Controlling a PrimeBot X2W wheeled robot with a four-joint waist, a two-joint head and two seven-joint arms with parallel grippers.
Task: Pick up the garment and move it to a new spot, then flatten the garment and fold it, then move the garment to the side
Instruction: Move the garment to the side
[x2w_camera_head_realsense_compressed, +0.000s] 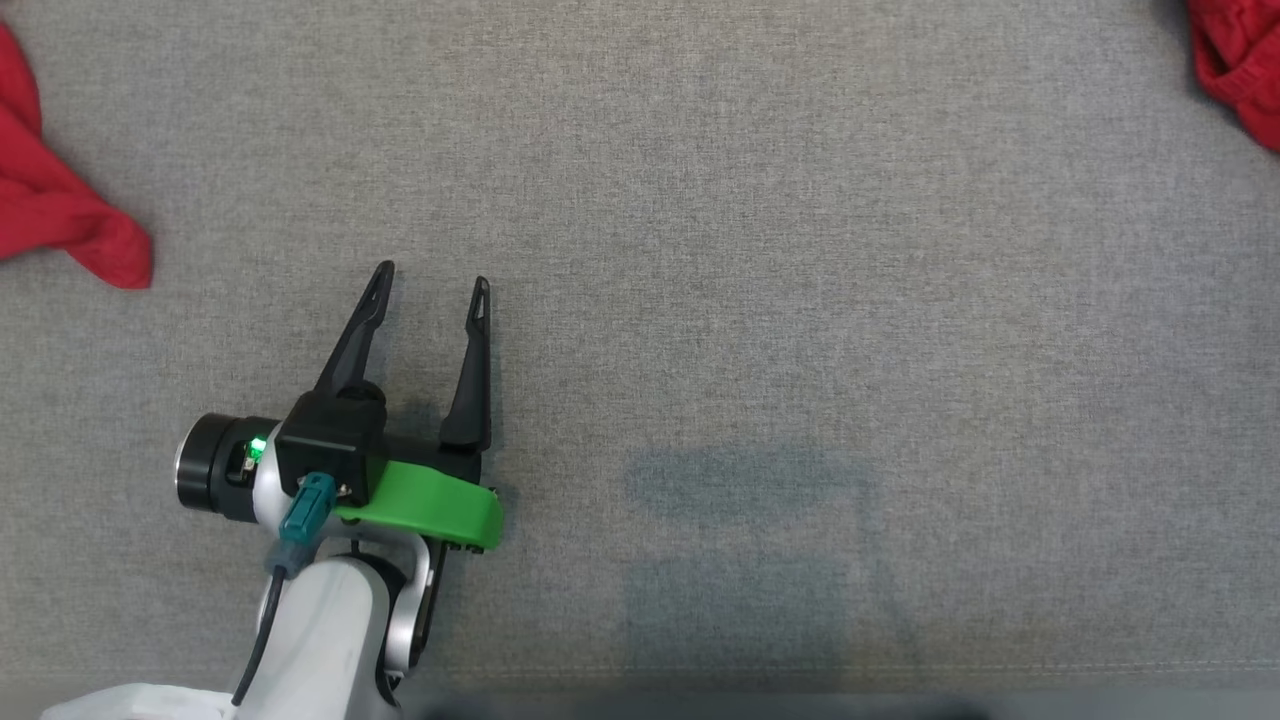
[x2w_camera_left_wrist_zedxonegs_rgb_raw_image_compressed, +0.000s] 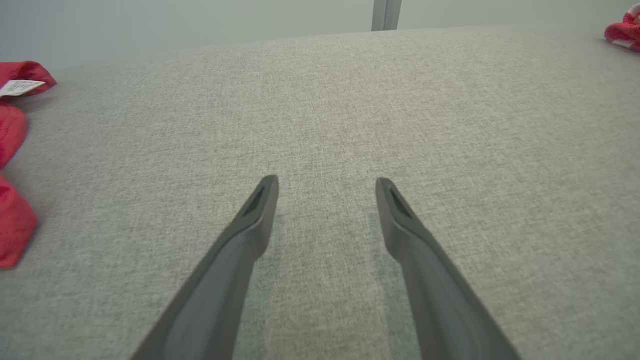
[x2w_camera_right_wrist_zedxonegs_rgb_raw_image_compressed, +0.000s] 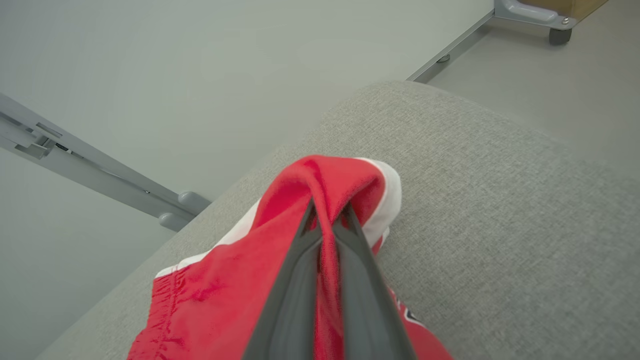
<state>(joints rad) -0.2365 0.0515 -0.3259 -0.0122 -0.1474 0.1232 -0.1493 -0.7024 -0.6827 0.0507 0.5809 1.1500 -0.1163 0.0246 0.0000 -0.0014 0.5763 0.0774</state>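
A pale grey woven fabric surface (x2w_camera_head_realsense_compressed: 760, 250) spreads across the head view, with 1 soft rectangular shadow (x2w_camera_head_realsense_compressed: 740, 540) on it at 5 o'clock. A crumpled red cloth (x2w_camera_head_realsense_compressed: 60, 210) lies on that surface at 9 o'clock; the left wrist view shows its small white printed label (x2w_camera_left_wrist_zedxonegs_rgb_raw_image_compressed: 20, 87) at 10 o'clock. In the right wrist view, a grey metal rail (x2w_camera_right_wrist_zedxonegs_rgb_raw_image_compressed: 100, 175) crosses the smooth pale grey wall panel at 9 o'clock, and 1 dark caster wheel (x2w_camera_right_wrist_zedxonegs_rgb_raw_image_compressed: 557, 35) stands at 1 o'clock.

Table (x2w_camera_head_realsense_compressed: 800, 250) covered in grey woven cloth, matt, coarse; garment (x2w_camera_right_wrist_zedxonegs_rgb_raw_image_compressed: 215, 290) soft red cloth, white trim; left pincer (x2w_camera_head_realsense_compressed: 433, 278) matt dark plastic.
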